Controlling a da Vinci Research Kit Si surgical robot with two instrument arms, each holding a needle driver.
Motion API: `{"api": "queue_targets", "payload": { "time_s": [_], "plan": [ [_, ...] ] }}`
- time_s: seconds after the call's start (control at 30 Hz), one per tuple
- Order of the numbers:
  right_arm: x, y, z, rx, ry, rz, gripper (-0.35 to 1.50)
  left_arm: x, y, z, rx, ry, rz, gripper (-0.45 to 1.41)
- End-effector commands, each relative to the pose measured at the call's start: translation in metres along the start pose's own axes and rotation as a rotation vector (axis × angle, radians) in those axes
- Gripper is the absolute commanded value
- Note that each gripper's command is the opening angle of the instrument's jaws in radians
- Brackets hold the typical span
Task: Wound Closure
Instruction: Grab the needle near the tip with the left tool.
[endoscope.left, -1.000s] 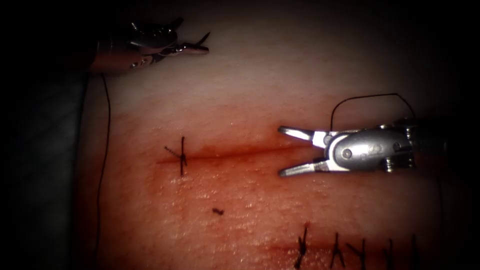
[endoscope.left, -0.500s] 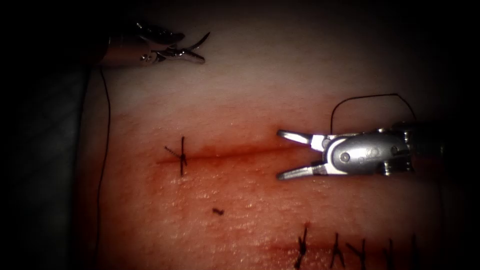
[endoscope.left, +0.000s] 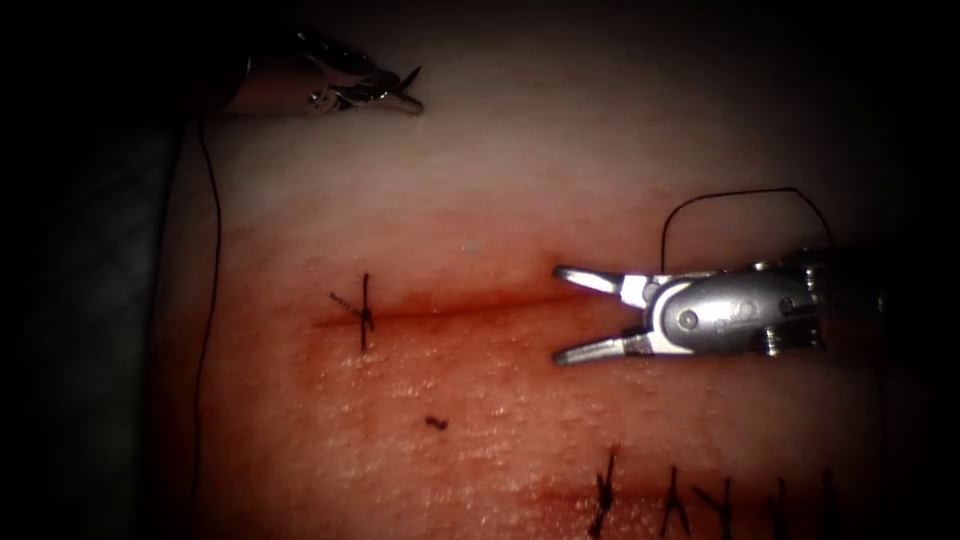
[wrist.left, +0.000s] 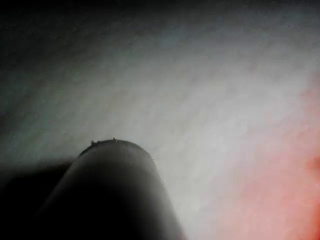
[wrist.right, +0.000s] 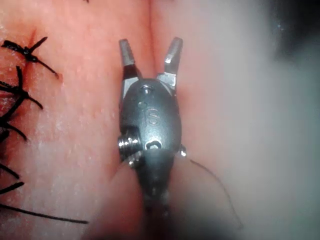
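Observation:
The tissue (endoscope.left: 500, 400) has a red cut (endoscope.left: 450, 305) running left to right, with one tied stitch (endoscope.left: 364, 312) near its left end. My right tool (endoscope.left: 560, 313) hovers over the cut's right end, open and holding nothing; its spread fingertips (wrist.right: 174, 50) straddle the cut. My left tool (endoscope.left: 400, 92) is far up at the left, off the cut, over pale tissue. A thin dark curved point (endoscope.left: 412, 75) sticks up at its tip and looks like the needle, outside the tissue. A long thread (endoscope.left: 212, 280) hangs down from under the left shaft (wrist.left: 115, 190).
A thread loop (endoscope.left: 740, 192) arches above the right tool's wrist. A small cut end of thread (endoscope.left: 435, 423) lies below the cut. A second, closed cut with several stitches (endoscope.left: 700, 500) runs along the lower right. Red fluid stains the tissue around both.
The left tool has slid a little to the right and turned, so its tip looks narrower. The right tool has stayed over the cut, tipping slightly.

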Motion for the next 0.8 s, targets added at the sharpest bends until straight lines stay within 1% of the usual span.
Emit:
{"api": "queue_targets", "payload": {
  "time_s": [0.03,0.07,0.1,0.23,0.47,0.53,0.63,0.67,0.73,0.77,0.8],
  "plan": [
    [-0.0003,-0.0002,0.0007,0.000,0.002,-0.001,1.41,0.0003,-0.0004,0.0007,-0.003,-0.015,0.016,-0.12],
    [-0.0003,-0.0002,0.0007,0.000,0.002,-0.001,1.41,0.0002,-0.0004,0.0007,-0.004,-0.020,0.020,-0.23],
    [-0.0003,-0.0002,0.0007,0.000,0.002,-0.001,1.41,0.0000,-0.0005,0.0006,-0.006,-0.028,0.027,-0.45],
    [-0.0003,-0.0002,0.0008,-0.001,0.001,0.005,1.40,-0.0002,-0.0006,0.0004,-0.011,-0.042,0.053,-0.45],
    [-0.0002,0.0001,0.0007,0.000,0.000,0.020,1.38,-0.0004,0.0010,-0.0007,-0.018,-0.043,0.218,-0.45],
    [-0.0002,0.0003,0.0007,0.000,-0.001,0.040,1.36,-0.0010,0.0024,-0.0016,-0.015,-0.014,0.323,-0.45],
    [-0.0001,0.0005,0.0007,-0.001,-0.001,0.071,1.35,-0.0019,0.0042,-0.0029,-0.030,0.022,0.392,-0.45],
    [-0.0001,0.0005,0.0007,0.001,-0.003,0.083,1.33,-0.0024,0.0057,-0.0039,-0.045,0.048,0.444,-0.45],
    [-0.0001,0.0006,0.0005,0.023,-0.024,0.110,1.14,-0.0030,0.0079,-0.0054,-0.066,0.102,0.530,-0.45],
    [-0.0001,0.0009,0.0004,0.030,-0.031,0.129,1.11,-0.0034,0.0094,-0.0065,-0.077,0.150,0.586,-0.45],
    [-0.0001,0.0010,0.0004,0.030,-0.031,0.142,1.11,-0.0036,0.0100,-0.0070,-0.080,0.172,0.614,-0.45]
  ]
}}
